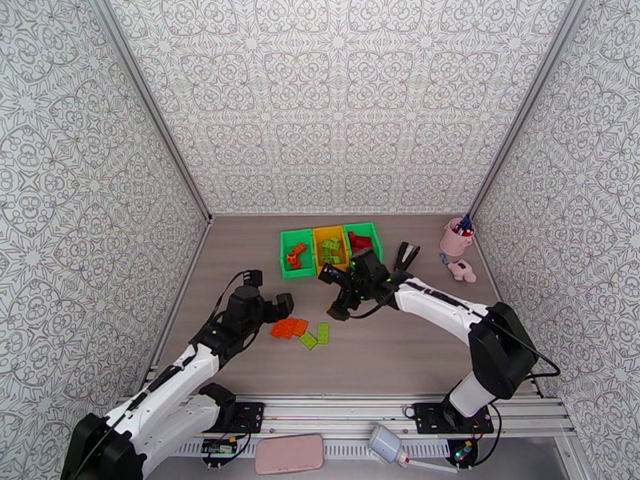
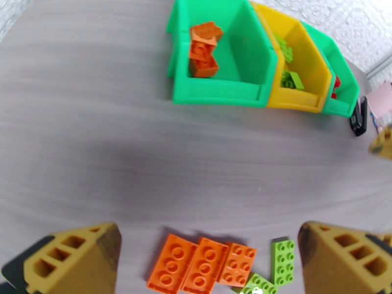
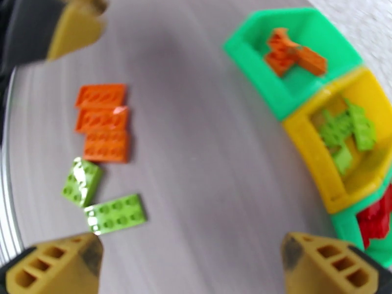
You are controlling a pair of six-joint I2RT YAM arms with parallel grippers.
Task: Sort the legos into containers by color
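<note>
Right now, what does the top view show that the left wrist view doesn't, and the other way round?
Top view: the left arm and right arm end to end, and a pink case at the near edge. Left wrist: the left gripper open, close up, and the studs on the loose bricks. Both: the three bins with sorted bricks inside, and those five loose bricks, three orange and two green.

Top cam overhead from rear; wrist cams low, near (shared: containers [image 2: 294, 100], legos [image 2: 205, 264]).
</note>
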